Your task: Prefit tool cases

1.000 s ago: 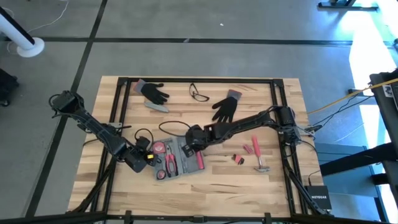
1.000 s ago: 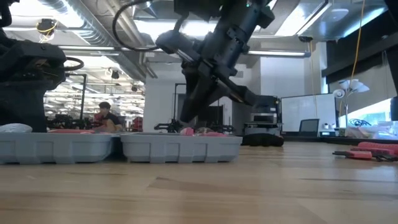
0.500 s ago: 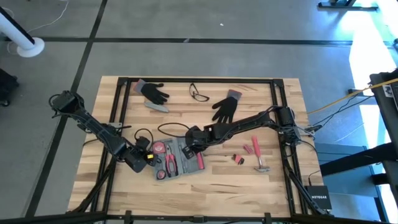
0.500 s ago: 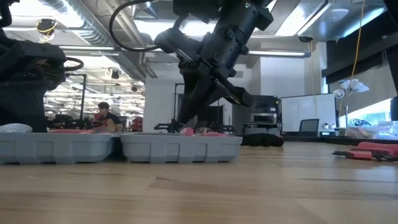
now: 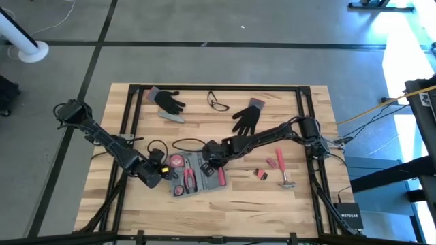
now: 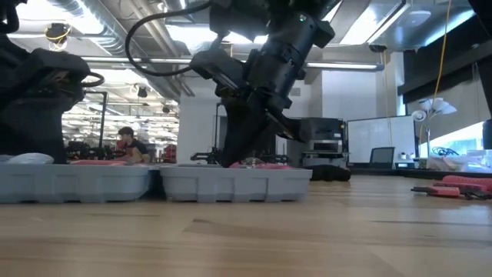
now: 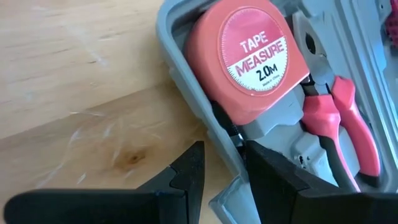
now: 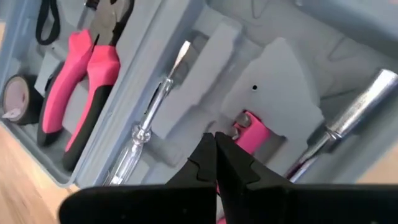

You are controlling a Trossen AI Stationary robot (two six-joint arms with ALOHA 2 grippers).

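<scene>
The flat blue-grey plastic tool case (image 5: 196, 174) lies open at lower centre of the high view. The left gripper (image 7: 222, 163) pinches its wall beside a pink tape measure (image 7: 249, 59). The right gripper (image 8: 214, 151), fingers pressed together, hovers over the case's moulded recesses.

**An open robotics lab around my table**

I work at a wooden table (image 5: 225, 197) on a grey concrete floor (image 5: 204, 61) marked with dark lines. Beyond it I see exposed ceiling ducts (image 6: 100, 23), fluorescent lights, a whiteboard (image 6: 369, 135), monitors, other equipment rigs, and a person (image 6: 127, 142) seated far back.
</scene>
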